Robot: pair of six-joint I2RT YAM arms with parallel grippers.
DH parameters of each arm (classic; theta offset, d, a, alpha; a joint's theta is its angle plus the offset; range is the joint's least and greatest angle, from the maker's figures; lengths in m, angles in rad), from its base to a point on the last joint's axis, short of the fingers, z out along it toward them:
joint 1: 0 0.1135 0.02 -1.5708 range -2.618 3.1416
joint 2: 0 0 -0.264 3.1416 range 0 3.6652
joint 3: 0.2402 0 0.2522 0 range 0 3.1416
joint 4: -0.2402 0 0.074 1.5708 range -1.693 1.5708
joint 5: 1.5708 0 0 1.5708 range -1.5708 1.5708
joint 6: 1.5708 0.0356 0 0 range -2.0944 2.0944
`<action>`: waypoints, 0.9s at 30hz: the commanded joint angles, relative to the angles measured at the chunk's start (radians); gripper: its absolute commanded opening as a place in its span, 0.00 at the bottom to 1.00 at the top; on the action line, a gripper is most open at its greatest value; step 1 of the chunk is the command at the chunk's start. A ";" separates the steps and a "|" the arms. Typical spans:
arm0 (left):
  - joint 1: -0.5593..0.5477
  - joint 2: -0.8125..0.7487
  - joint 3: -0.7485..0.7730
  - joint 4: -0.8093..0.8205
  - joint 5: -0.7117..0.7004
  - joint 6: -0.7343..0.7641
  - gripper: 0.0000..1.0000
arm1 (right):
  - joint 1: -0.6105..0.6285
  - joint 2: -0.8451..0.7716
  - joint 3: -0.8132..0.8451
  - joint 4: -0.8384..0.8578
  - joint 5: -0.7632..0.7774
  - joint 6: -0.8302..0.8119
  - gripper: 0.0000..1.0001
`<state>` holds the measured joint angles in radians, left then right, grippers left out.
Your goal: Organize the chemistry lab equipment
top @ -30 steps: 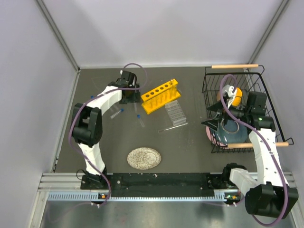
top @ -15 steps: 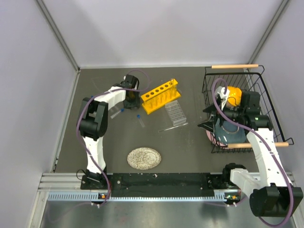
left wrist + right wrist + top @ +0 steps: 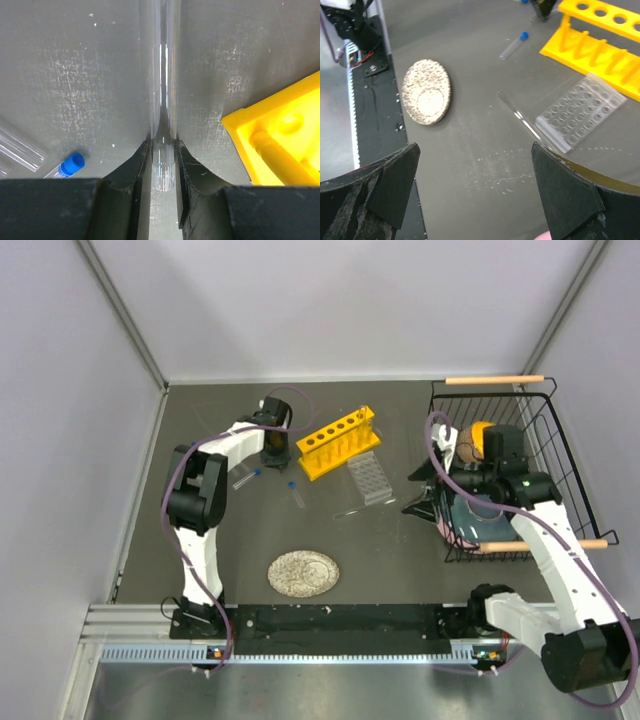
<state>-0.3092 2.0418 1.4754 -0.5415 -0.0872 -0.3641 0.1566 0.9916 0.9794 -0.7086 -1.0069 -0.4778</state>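
My left gripper (image 3: 163, 150) is down on the table just left of the yellow test-tube rack (image 3: 338, 443), shut on a thin clear glass tube (image 3: 163, 75) that lies flat and runs away from the fingers. A corner of the yellow rack (image 3: 280, 135) shows at its right. A blue-capped vial (image 3: 67, 166) lies to its left. The small clear gridded rack (image 3: 368, 478) sits below the yellow rack, with another glass tube (image 3: 362, 507) beside it. My right gripper (image 3: 418, 492) hangs open and empty at the basket's left edge.
A round speckled grey plate (image 3: 303, 573) lies near the front edge. The black wire basket (image 3: 540, 405) with bowls stands at the right, under my right arm. Another blue-capped vial (image 3: 296, 490) lies between the plate and the yellow rack.
My left gripper's fingers have closed onto the glass tube. My right gripper has moved left, from over the basket toward the table's middle.
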 commanded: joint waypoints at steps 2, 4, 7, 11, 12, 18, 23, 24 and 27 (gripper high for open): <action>0.013 -0.104 -0.061 0.058 -0.020 0.019 0.09 | 0.112 0.073 0.079 -0.009 -0.008 0.031 0.94; 0.018 -0.141 -0.085 0.084 -0.026 0.019 0.07 | 0.164 0.102 0.106 -0.014 -0.012 0.056 0.94; 0.027 -0.228 -0.165 0.121 -0.025 0.021 0.06 | 0.224 0.165 0.154 -0.019 -0.012 0.077 0.93; 0.032 -0.382 -0.265 0.181 0.024 0.031 0.06 | 0.265 0.238 0.225 -0.018 -0.022 0.114 0.93; 0.032 -0.409 -0.285 0.195 0.041 0.036 0.06 | 0.271 0.264 0.254 -0.017 -0.024 0.128 0.93; 0.030 -0.669 -0.461 0.330 0.252 0.060 0.04 | 0.317 0.341 0.361 -0.015 -0.029 0.192 0.93; 0.010 -0.899 -0.579 0.420 0.424 -0.022 0.04 | 0.347 0.410 0.442 0.042 0.028 0.293 0.92; 0.002 -0.926 -0.590 0.442 0.440 -0.041 0.04 | 0.351 0.413 0.455 0.072 0.037 0.368 0.92; -0.034 -1.022 -0.632 0.495 0.484 -0.136 0.04 | 0.365 0.418 0.453 0.225 0.097 0.596 0.92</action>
<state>-0.3038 1.1198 0.8848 -0.1982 0.2722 -0.3840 0.4946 1.4059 1.3800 -0.6796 -0.9771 -0.1749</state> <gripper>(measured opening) 0.249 0.924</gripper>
